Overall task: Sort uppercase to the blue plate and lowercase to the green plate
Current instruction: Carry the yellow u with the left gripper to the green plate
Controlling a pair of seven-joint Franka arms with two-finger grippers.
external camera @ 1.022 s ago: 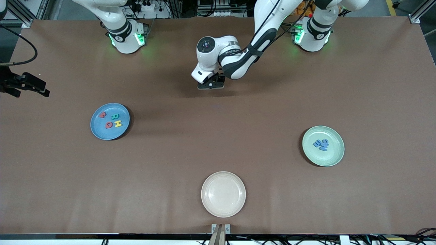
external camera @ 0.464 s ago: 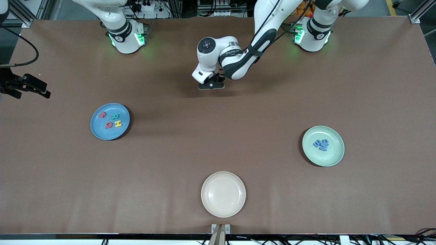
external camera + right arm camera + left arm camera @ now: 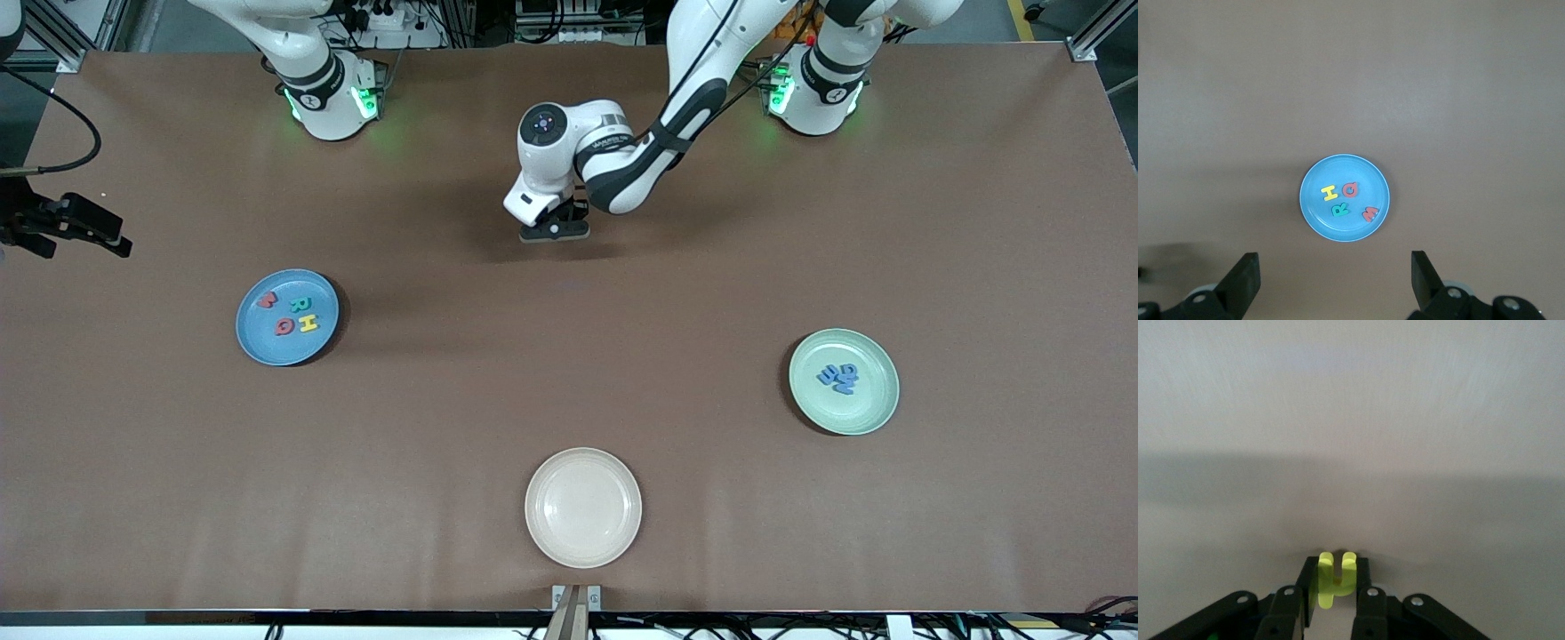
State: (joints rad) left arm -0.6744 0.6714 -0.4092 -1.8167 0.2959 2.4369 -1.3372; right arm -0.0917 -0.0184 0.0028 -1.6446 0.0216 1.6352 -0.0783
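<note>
The left gripper hangs over bare brown counter near the middle of the robots' edge, its fingers pinched on a small yellow hooked foam letter, whose two prongs stick out past the fingertips. Against the frames of a second and half a second ago, this gripper has crept slightly toward the left arm's end of the counter, and the arm's elbow has swung a little with it; the letter cannot be made out in the front view.

The right gripper is up in the air at the right arm's end, and its wrist camera looks down on the round shallow blue plate; its fingers stand wide apart with nothing between them. It has barely shifted over the second.

On the blue plate lie four uppercase foam letters: a yellow H, a teal-green R, a red round Q and a red M, none moved since the earlier frames.

The round pale mint-green plate sits toward the left arm's end, nearer the front camera than the blue plate, and carries three blue lowercase foam letters bunched together, unchanged. A round cream-white plate lies nearest the front camera, midway along the counter, just where it was.
</note>
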